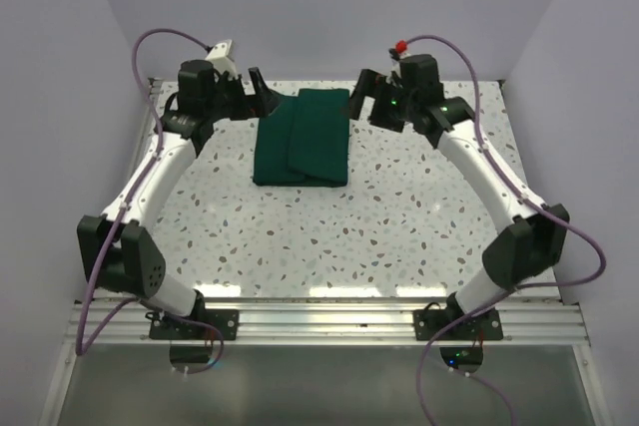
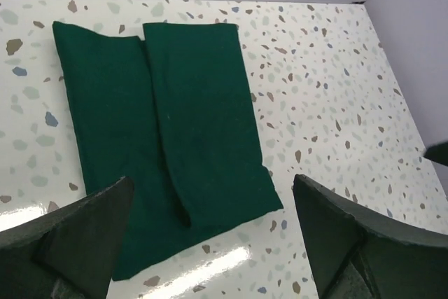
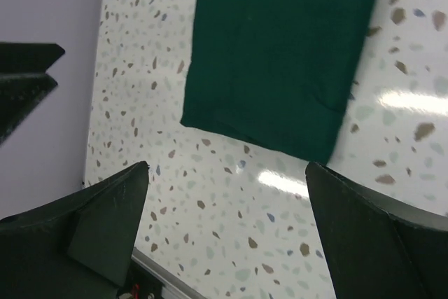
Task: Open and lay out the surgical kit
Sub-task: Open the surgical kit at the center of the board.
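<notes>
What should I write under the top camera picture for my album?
Both open, the left gripper and right gripper flank a folded dark green cloth wrap on the speckled table.

Robotics lab test cell, seen from above. Plain pale lilac walls (image 1: 329, 7) box in a speckled white tabletop (image 1: 300, 236) at 9, 12 and 3 o'clock. At 6 o'clock, an aluminium rail (image 1: 329, 318) carries two white-and-black robot arms bolted side by side, the left arm (image 1: 160, 177) and the right arm (image 1: 489, 172). Purple cables (image 1: 160, 34) loop along both arms.
</notes>
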Tool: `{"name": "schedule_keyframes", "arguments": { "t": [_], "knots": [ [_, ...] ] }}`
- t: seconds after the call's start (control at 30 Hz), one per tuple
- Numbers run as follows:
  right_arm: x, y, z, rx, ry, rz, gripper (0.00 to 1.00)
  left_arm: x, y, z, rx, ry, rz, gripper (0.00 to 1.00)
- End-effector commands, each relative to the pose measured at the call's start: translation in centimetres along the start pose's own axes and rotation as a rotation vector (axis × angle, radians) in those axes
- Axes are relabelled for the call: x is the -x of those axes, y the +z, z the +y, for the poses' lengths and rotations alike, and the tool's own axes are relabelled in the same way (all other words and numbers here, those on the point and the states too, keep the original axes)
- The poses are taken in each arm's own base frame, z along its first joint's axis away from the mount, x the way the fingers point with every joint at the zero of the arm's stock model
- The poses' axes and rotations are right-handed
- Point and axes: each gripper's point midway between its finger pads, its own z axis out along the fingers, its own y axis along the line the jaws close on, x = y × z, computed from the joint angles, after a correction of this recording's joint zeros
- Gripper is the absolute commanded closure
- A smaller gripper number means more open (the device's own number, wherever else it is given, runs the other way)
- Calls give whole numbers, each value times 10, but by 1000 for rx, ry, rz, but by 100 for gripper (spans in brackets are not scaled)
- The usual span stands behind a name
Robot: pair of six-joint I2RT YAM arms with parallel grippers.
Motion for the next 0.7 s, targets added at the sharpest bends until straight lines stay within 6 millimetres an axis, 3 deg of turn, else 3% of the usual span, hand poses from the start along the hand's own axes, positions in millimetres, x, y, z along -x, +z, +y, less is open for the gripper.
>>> {"name": "schedule_keyframes", "arguments": {
  "t": [0.0, 0.03, 0.07, 0.1, 0.13, 0.17, 0.2, 0.3, 0.37, 0.5, 0.6, 0.67],
  "knots": [
    [-8, 23, 49, 32, -134, 42, 1, 15, -49, -32, -64, -20, -76, 0],
    [-21, 51, 47, 9, -151, 96, 2, -18, -41, -28, -112, -55, 9, 0],
    [-25, 57, 72, 32, -185, 115, 2, -36, -42, -27, -165, -86, 88, 0],
    [-31, 68, 78, 25, -207, 141, 2, -52, -40, -13, -95, -140, 150, 0],
    [-55, 103, 66, -14, -242, 220, 1, -55, -44, -4, -12, -159, 145, 0],
    [-56, 103, 90, 8, -283, 225, 2, -55, -51, -1, 47, -159, 113, 0],
    [-64, 112, 92, -6, -309, 244, 1, -47, -59, 8, 110, -160, 42, 0],
    [-93, 150, 93, -42, -356, 294, 2, -34, -107, 6, 174, -166, -90, 0],
    [-110, 170, 94, -54, -364, 313, 2, -40, -123, 9, 220, -178, -72, 0],
    [-135, 195, 83, -126, -419, 315, 2, -38, -158, 2, 241, -160, -88, 0],
    [-148, 212, 60, -218, -437, 314, 5, -37, -179, -1, 251, -134, -114, 0],
    [-146, 217, 49, -271, -448, 296, 5, -41, -187, -1, 262, -123, -109, 0]
  ]
}}
